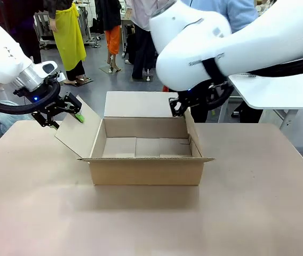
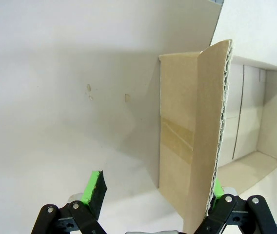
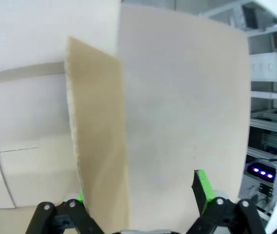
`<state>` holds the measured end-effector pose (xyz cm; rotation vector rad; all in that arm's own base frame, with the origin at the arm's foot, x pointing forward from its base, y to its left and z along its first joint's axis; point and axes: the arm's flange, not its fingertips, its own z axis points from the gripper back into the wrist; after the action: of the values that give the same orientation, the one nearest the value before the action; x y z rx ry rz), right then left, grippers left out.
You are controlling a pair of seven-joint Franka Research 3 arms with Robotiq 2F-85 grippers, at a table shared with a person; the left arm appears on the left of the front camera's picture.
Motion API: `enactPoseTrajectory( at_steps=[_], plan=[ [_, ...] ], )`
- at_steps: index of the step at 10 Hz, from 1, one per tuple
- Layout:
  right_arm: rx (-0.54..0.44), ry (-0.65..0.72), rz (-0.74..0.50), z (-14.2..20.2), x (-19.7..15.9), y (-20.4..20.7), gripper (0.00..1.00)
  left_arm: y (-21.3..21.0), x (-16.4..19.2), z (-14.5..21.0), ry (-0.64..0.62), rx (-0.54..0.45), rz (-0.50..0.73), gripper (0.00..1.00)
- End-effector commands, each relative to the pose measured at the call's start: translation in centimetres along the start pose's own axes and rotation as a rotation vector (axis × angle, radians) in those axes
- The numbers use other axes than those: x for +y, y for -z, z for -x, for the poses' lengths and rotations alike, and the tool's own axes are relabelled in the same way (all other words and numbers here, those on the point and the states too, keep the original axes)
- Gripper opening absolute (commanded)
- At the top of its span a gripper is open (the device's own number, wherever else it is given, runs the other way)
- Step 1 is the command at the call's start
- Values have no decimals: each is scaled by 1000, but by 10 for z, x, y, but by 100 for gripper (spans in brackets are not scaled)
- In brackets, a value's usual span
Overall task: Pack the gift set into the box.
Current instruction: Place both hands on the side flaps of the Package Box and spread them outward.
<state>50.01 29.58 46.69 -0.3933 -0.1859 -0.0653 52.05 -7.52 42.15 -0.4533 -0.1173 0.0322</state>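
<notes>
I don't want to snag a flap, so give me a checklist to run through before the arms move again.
1. Carton upright on the table, top open: ok.
2. Left pincer open: ok, its fingers are apart with the left flap between them.
3. Right pincer open: ok, apart with the right flap between its fingers.
4. Both pincers free of the flaps: not ok, each straddles one.
5. Gift set packed: not ok, the carton is empty.
6. Flaps untouched by fingers: cannot tell, gaps look small.
</notes>
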Motion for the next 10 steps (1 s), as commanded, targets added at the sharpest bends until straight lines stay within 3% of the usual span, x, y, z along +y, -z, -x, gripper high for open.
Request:
enactPoseTrajectory(
  at_steps=[1, 5, 7, 8, 9, 10],
  plan=[
    [-13, 67, -35, 16, -41, 5, 100, -2, 0, 3, -11, 3, -12, 100],
    [2, 120, -279, 31, -123, 44, 100, -2, 0, 3, -11, 3, -12, 100],
    [-41, 163, -377, 38, -146, 77, 100, -2, 0, 3, -11, 3, -12, 100],
    [-74, 172, -454, 38, -137, 92, 100, -2, 0, 3, -11, 3, -12, 100],
    [-16, 175, -297, 25, -138, 60, 100, -2, 0, 3, -11, 3, -12, 100],
    [-16, 175, -297, 25, -138, 60, 100, -2, 0, 3, -11, 3, -12, 100]
  ],
)
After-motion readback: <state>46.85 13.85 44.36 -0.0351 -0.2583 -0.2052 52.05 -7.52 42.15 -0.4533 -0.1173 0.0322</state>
